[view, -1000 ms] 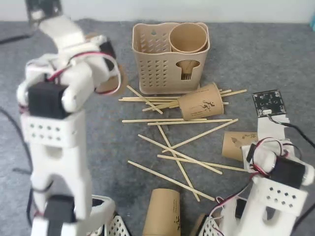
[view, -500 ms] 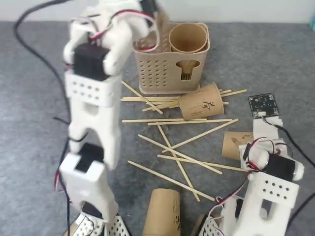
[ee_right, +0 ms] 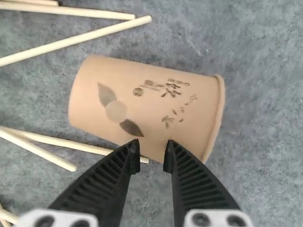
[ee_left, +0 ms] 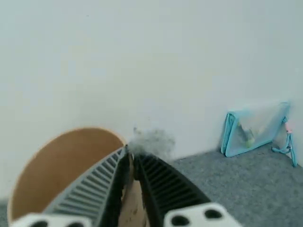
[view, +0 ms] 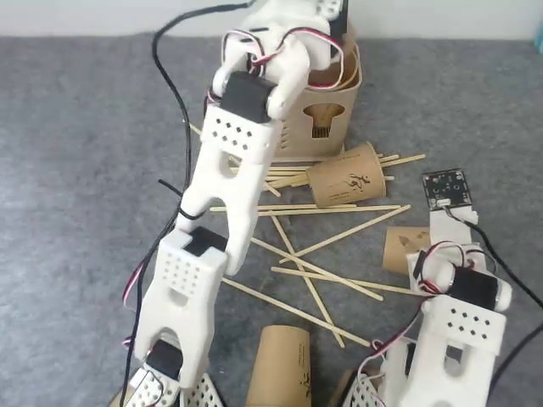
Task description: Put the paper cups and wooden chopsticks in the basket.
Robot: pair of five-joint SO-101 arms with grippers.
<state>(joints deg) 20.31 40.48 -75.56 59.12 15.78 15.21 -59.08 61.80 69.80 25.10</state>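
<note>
Hovering | right end effector [ee_right: 150,150] parted | printed cup [ee_right: 142,101]: leaf motif, dark script

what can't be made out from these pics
High view: the left arm covers the mouth of the basket, hiding its contents.
Left wrist view: the frame edge cuts off the paper cup pinched in the left claw.
High view: the bottom edge cuts off the near cup.
Right wrist view: height of the right claw over the lying cup is unclear.
</note>
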